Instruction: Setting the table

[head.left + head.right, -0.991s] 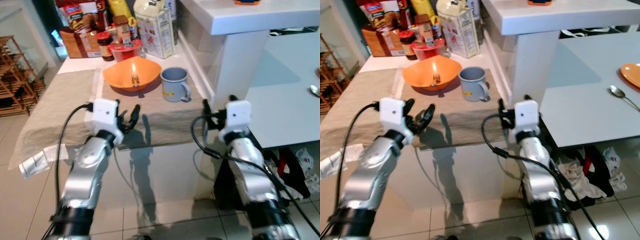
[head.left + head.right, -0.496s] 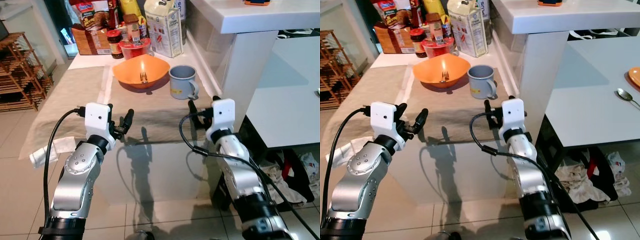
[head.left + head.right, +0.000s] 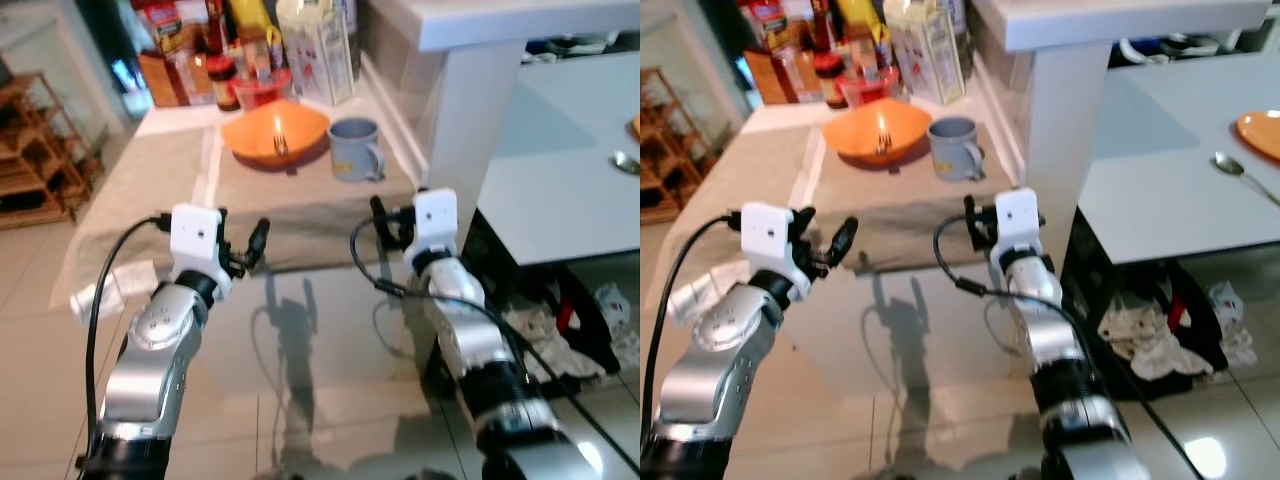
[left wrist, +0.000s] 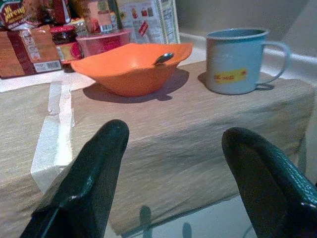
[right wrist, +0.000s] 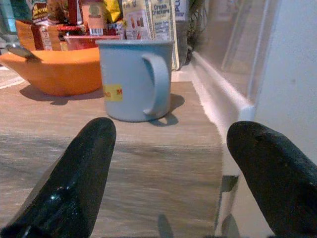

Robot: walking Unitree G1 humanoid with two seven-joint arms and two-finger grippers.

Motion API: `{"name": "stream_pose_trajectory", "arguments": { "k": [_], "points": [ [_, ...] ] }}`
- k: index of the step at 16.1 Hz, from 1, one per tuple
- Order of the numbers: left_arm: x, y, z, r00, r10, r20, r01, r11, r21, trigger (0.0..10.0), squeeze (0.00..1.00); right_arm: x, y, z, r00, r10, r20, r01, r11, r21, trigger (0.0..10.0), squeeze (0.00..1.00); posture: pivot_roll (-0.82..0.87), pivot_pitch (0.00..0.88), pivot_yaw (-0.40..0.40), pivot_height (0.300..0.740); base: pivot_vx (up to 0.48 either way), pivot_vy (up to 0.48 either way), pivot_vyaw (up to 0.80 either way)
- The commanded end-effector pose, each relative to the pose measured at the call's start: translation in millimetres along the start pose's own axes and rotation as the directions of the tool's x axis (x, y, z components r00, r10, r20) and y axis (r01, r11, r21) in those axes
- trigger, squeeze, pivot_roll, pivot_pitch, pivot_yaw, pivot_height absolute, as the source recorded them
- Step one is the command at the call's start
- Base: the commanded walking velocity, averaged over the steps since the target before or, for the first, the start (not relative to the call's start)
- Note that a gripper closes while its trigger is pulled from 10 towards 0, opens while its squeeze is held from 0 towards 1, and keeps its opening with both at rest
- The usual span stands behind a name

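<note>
Two dishes wait on the counter (image 3: pixel 330 205): an orange bowl (image 3: pixel 275 135) holding a fork (image 3: pixel 278 146), with a blue mug (image 3: pixel 352 150) just beside it. Since a second ago the robot has backed off slightly; left pincer (image 3: pixel 245 250) and right pincer (image 3: pixel 385 218) hover wide open, empty, short of the counter's edge.

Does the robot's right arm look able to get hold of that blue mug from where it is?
Probably yes. The right gripper is open and aimed at the blue mug, handle facing it, with only bare cloth between. The orange bowl sits off to one side.
</note>
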State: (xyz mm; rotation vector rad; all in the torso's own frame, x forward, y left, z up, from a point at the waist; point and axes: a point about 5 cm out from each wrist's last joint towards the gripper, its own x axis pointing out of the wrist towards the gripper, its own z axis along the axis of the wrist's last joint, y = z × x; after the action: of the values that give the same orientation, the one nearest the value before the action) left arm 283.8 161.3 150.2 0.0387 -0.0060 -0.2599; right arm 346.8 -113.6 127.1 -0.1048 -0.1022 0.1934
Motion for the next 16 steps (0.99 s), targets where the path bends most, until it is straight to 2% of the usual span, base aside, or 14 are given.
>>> {"name": "stream_pose_trajectory", "arguments": {
  "k": [1, 6, 9, 11, 13, 15, 16],
  "points": [
    [-2.9, 0.8, 1.4, 1.0, -0.002, -0.008, 0.002, 1.0, 0.006, 10.0, 0.0, 7.4, -0.9, 5.4, 1.0, -0.012, 0.017, 0.012, 1.0, 0.001, 10.0, 0.0, 0.01, 0.013, 0.118, 0.74, 0.0, 0.0, 0.0],
    [-5.4, -0.8, 3.1, 1.0, -0.003, -0.013, 0.003, 1.0, 0.006, 10.0, 0.0, 23.7, -3.8, 12.9, 0.999, -0.022, 0.029, 0.023, 1.0, -0.016, 10.0, 0.0, 0.02, 0.026, 0.112, 0.74, 0.0, 0.0, 0.0],
    [-3.2, -6.0, 3.6, 1.0, -0.014, -0.007, 0.014, 1.0, 0.007, 10.0, 0.0, 23.5, -5.5, 15.5, 0.999, -0.023, 0.048, 0.024, 1.0, -0.018, 10.0, 0.0, 0.01, 0.011, 0.102, 0.74, 0.0, 0.0, 0.0],
    [0.6, -8.9, 3.9, 1.0, -0.017, 0.002, 0.017, 1.0, 0.002, 10.0, 0.0, 18.8, -6.5, 12.1, 0.998, -0.021, 0.057, 0.023, 0.999, -0.03, 10.0, 0.0, -0.01, 0.0, 0.098, 0.74, 0.0, 0.0, 0.0],
    [5.5, -11.7, 2.5, 0.999, -0.036, 0.003, 0.036, 0.999, -0.001, 10.0, 0.0, 11.8, -14.8, 16.2, 0.991, -0.071, 0.11, 0.077, 0.996, -0.053, 10.0, 0.0, -0.04, 0.0, 0.091, 0.74, 0.0, 0.0, 0.0],
    [4.4, -3.3, -3.0, 1.0, 0.018, -0.003, -0.018, 0.999, -0.028, 10.0, 0.0, -6.8, -24.5, 24.5, 0.977, -0.121, 0.177, 0.136, 0.988, -0.076, 10.0, 0.0, -0.06, 0.0, 0.087, 0.74, 0.0, 0.0, 0.0],
    [-2.1, 4.1, -7.4, 0.999, 0.05, -0.013, -0.05, 0.998, -0.042, 10.0, 0.0, -21.1, -28.6, 20.4, 0.977, -0.136, 0.165, 0.15, 0.986, -0.074, 10.0, 0.0, -0.09, 0.0, 0.087, 0.74, 0.0, 0.0, 0.0]
  ]
}}
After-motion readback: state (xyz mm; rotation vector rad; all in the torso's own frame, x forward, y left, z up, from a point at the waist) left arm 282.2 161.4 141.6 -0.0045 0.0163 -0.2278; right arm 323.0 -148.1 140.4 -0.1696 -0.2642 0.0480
